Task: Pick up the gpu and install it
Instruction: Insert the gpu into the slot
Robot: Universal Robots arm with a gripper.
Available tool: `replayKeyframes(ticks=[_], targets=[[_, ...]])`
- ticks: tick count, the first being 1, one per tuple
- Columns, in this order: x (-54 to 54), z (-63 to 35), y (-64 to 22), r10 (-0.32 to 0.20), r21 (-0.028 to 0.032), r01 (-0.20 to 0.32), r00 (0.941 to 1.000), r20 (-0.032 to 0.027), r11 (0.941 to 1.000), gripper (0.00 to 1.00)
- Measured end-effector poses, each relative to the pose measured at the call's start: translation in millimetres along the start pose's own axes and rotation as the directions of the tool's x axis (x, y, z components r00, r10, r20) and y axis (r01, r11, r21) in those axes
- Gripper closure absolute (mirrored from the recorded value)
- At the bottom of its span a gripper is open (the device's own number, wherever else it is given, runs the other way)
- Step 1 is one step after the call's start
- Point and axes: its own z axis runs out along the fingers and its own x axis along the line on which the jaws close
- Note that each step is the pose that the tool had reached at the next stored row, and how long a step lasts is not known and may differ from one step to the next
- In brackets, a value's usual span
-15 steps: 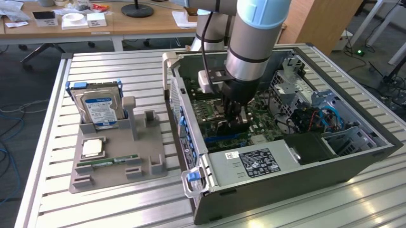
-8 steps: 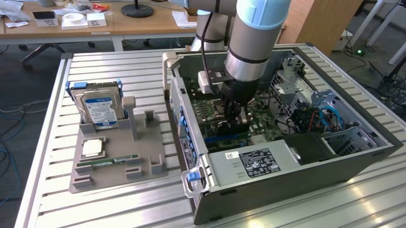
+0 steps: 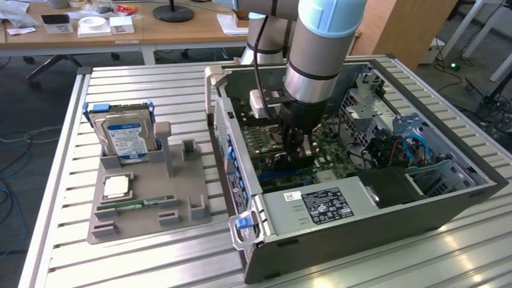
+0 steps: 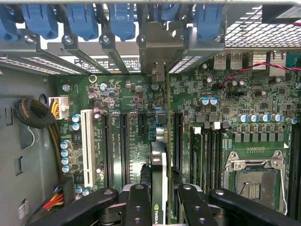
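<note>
The two black fingers (image 4: 138, 202) of the gripper (image 4: 159, 200) are right up close to the wrist camera. They are squeezed on the gpu (image 4: 159, 162), one on each flat side, so the thin card cannot slip or tip over. The card stands on its edge, and its long side runs toward the back wall of the computer case (image 3: 360, 210). I think that is so its bottom edge can meet one of the long black slots (image 4: 124, 146) on the green motherboard (image 4: 117, 99). Its silvery end (image 4: 157, 70) points at the gaps under the blue clips (image 4: 84, 19) (plugs could reach it there from outside). I cannot tell if the card is pushed into a slot or only near one. In the exterior view the arm (image 3: 320, 54) reaches straight down into the open case. A hard drive (image 3: 124, 135) and a RAM stick (image 3: 136, 205) sit on a grey tray (image 3: 148, 231) at the exterior view's left, well apart.
</note>
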Motion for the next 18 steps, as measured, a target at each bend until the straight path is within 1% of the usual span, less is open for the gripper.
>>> replayKeyframes(ticks=[10,18], targets=[[0.0,-2.6,-0.1,0.002,-0.0001,-0.002,1.0,-0.0003,1.0,0.73],[0.4,-2.6,-0.1,0.028,0.0009,-0.028,0.9996,-0.001,0.9996,0.73]])
